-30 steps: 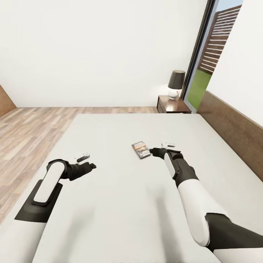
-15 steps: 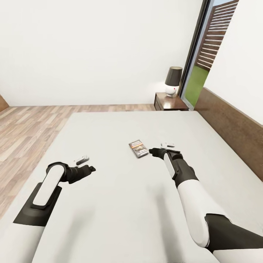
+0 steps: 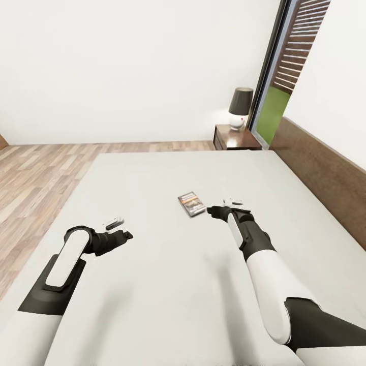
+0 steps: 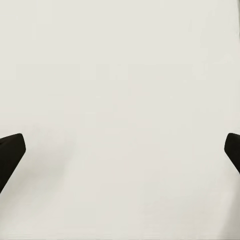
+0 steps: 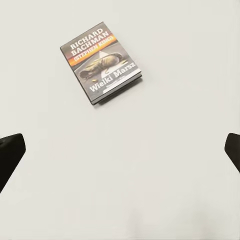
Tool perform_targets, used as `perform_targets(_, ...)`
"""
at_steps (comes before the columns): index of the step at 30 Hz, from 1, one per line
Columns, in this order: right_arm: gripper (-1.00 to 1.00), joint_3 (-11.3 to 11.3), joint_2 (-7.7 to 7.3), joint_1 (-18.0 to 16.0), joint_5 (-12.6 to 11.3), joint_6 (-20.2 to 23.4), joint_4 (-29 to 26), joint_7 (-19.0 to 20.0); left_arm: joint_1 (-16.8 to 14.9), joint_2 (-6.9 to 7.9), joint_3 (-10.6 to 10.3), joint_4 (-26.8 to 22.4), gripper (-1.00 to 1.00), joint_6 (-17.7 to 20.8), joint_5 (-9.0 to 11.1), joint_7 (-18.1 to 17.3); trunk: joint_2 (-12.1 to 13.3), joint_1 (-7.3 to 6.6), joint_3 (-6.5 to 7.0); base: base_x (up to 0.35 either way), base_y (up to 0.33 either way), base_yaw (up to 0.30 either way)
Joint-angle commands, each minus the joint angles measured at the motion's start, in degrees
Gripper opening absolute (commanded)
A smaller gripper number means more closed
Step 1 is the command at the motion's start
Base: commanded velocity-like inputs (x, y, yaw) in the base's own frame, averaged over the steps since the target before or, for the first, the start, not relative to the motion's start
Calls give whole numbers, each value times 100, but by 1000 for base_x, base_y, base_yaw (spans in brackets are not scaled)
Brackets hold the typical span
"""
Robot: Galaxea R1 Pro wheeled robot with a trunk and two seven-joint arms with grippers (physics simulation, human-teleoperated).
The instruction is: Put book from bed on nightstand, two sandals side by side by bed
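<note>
On the pale bed (image 3: 152,284), the book (image 3: 191,203) lies flat just beside the right end effector (image 3: 212,210); both end effectors, left (image 3: 127,235) included, hover spread.

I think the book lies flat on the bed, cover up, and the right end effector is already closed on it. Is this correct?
Not quite. The book does lie flat on the bed, cover up, but the right end effector is open and not touching it. The right wrist view shows its fingertips spread wide with bare mattress between them and the book.
</note>
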Motion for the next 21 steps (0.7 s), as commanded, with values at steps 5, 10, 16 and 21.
perform_targets(5, 100, -19, 24, -3, 20, 30, -8, -5, -5, 5, -8, -8, 100, 4, 54, 61, -3, 0, -31, 0, 0, -4)
perform_targets(10, 100, 0, 55, -3, 34, 30, -8, -6, -4, 5, -6, -7, 100, 5, 55, 62, -3, 0, -42, 0, 0, 39)
perform_targets(16, 100, 247, 66, -3, 39, 31, -8, -5, -4, 5, -5, -8, 100, 11, 57, 63, -3, 0, -48, 0, 0, 168)
perform_targets(21, 100, 312, 48, -3, 15, 30, -8, -1, -4, 4, -10, -9, 100, 11, 56, 66, -3, 0, -51, 0, 0, 86)
